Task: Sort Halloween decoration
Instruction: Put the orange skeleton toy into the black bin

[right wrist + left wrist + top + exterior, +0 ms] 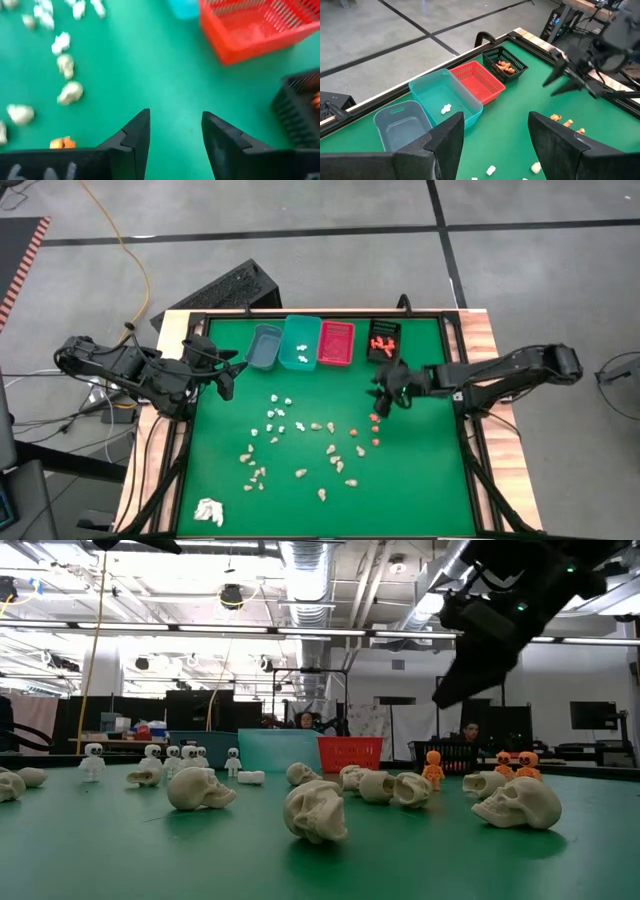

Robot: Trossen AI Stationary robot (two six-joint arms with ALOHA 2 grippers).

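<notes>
Low view: skulls (pixel 315 808) dot green mat (pixel 120 860), workshop behind.

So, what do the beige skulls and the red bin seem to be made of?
The beige skulls look like molded plastic or resin with a matte finish: smooth rounded surfaces, no shine. The red bin appears to be rigid plastic; its walls and floor form a fine open lattice.

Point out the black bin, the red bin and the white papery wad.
black bin (pixel 383 340), high view, on the orange pieces inside its rim.
red bin (pixel 336 343), high view, on its mesh floor.
white papery wad (pixel 208 511), high view, on its middle.
</notes>
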